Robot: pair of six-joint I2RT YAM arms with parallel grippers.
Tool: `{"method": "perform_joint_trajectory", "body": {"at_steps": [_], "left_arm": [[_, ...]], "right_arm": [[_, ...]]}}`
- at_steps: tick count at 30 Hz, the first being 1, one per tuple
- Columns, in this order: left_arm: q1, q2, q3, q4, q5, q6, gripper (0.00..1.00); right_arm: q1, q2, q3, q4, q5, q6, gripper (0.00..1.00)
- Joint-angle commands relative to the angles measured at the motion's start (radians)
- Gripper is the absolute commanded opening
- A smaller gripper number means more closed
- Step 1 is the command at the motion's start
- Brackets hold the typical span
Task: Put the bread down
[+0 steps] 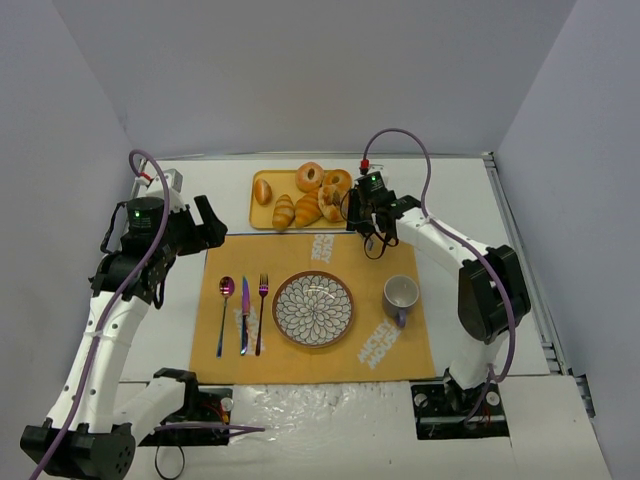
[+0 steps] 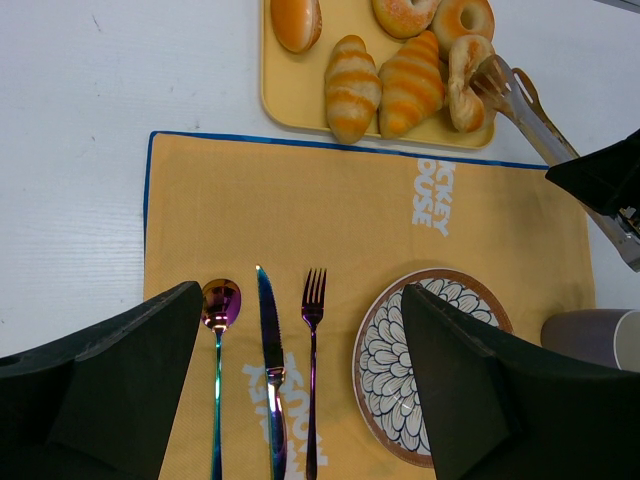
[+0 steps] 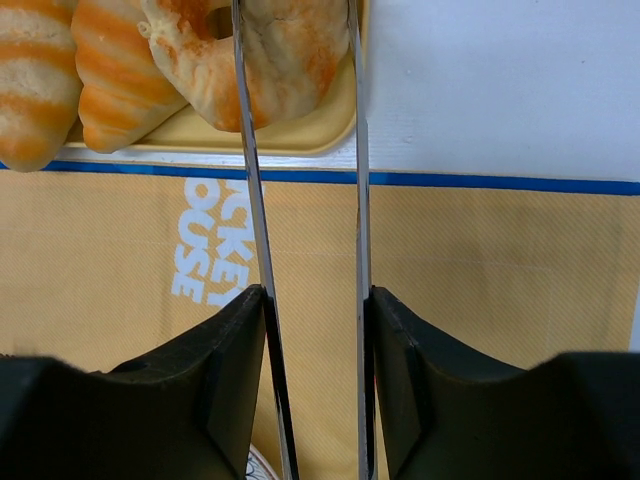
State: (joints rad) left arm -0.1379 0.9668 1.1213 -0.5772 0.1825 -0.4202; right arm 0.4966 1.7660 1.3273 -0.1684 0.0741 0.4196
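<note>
A spoon [image 1: 227, 288], a knife [image 1: 244, 315] and a fork [image 1: 263, 290] lay side by side on the left part of an orange placemat [image 1: 240, 262]. A grey mug [image 1: 401, 295] stood upright on its right part.

White arm links [image 1: 440, 238], black joints [image 1: 488, 290], purple cables [image 1: 398, 131], green lights [image 1: 137, 212], black pincer fingers [image 2: 110, 380]

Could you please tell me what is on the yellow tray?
A bun, two croissants, two ring doughnuts and a twisted pastry, with the tongs over it. The tray floor shows around them.
</note>
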Motion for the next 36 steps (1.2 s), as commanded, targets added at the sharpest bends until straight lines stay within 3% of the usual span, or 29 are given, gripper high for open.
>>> {"method": "perform_joint_trajectory", "body": {"at_steps": [1,7,10,18,27,36], "left_arm": [[0.006,-0.005,0.02,0.065,0.0,0.006,0.77],[0.006,-0.004,0.02,0.065,0.002,0.006,0.77],[0.004,-0.005,0.02,0.065,0.002,0.006,0.77],[0.006,-0.004,0.02,0.064,0.0,0.006,0.77],[0.004,-0.002,0.02,0.063,0.004,0.004,0.77],[0.004,-0.003,0.02,0.065,0.008,0.003,0.77]], "right_arm": [[-0.006,-0.016,0.039,0.061,-0.013,0.008,0.27],[-0.006,-0.08,0.024,0.06,-0.017,0.008,0.06],[-0.007,-0.119,0.018,0.054,-0.016,0.008,0.02],[-0.003,-0.241,0.018,0.011,-0.032,-0.003,0.01],[0.054,-0.406,-0.073,-0.06,-0.183,-0.036,0.01],[0.284,-0.542,-0.136,-0.251,-0.006,-0.055,0.03]]}}
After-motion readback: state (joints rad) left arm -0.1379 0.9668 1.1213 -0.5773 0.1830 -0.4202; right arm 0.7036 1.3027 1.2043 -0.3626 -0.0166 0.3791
